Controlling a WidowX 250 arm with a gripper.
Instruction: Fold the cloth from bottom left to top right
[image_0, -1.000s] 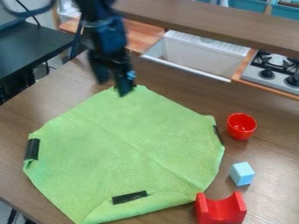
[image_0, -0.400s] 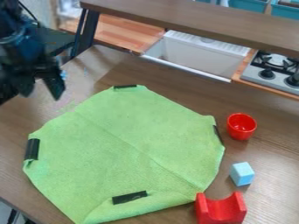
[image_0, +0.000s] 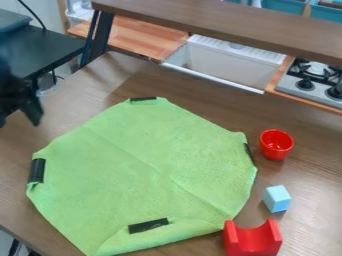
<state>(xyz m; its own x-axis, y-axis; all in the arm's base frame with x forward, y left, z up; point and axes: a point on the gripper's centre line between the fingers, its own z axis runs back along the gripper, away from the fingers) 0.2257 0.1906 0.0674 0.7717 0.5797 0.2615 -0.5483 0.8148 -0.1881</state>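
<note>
One green cloth (image_0: 147, 160) lies spread over the middle of the bench (image_0: 310, 170), and as far as I can make out the fold hasn't been made. Its lower-left side hasn't been carried to the upper right; only the bottom edge curls over near a black strip (image_0: 148, 225), and a slanting crease crosses the middle. So the whole fold looks left to do. The claw (image_0: 17, 120) is at the left, parted and holding nothing, though it's blurred and cut off by the edge. The cloth's lowest tip runs out of sight, and what's beneath the curl is hidden.
</note>
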